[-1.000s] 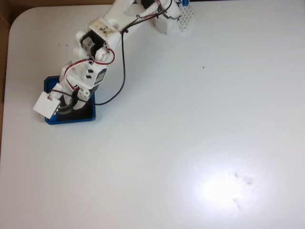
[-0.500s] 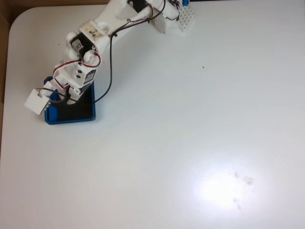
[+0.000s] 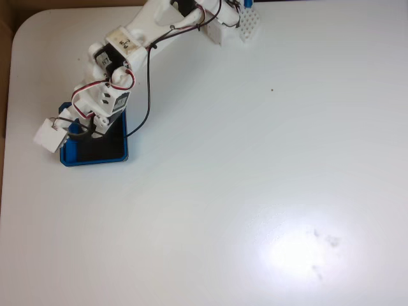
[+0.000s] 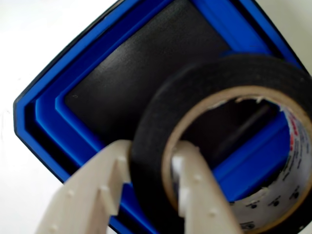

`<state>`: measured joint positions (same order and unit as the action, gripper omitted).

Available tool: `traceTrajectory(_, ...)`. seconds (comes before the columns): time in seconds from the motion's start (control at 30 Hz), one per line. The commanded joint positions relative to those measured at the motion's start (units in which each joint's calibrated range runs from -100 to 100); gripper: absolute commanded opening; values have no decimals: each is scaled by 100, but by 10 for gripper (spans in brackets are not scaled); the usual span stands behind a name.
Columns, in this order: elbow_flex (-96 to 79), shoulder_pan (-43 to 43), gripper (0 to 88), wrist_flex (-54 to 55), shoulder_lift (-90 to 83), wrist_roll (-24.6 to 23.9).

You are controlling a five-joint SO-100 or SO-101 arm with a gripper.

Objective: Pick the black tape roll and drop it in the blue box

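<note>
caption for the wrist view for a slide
Gripper pinching the black tape roll through its wall, held above the blue box.

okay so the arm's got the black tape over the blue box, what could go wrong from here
1. In the wrist view the gripper pinches the black tape roll by one wall, tilted on edge. Released like that, it might roll or bounce out rather than settle flat.
2. The roll hangs toward one side of the blue box, partly over a rim, so it could catch there.
3. One finger sits inside the roll's hole; opening too little may snag it.
</note>
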<state>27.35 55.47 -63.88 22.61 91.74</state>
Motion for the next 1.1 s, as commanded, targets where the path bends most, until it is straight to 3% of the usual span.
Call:
traceTrajectory(0.0, 373, 17, 7, -296, -129, -23)
traceTrajectory(0.9, 427, -188, 9, -263, -162, -41)
traceTrajectory(1.07, 418, -188, 53, -263, -162, -41)
